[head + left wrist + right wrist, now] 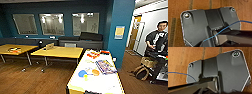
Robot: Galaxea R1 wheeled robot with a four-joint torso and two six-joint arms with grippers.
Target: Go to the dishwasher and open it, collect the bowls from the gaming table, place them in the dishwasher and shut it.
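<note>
Gaming table (110,86): white surface, straight ahead.
Blue disc (82,73): left of orange disc (95,72), mid-surface.
Person (157,42): beyond surface's right edge.
Yellow desks (58,52): behind.

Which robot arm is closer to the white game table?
Cannot tell. The table stands just ahead of the robot; each wrist camera looks down on wood floor.

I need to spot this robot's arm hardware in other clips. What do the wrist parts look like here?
Each wrist carries a wide dark grey plate with rounded, pale-edged corners and round silvery fittings. A jointed dark bar sits beside it, and a thin blue cable runs across.
</note>
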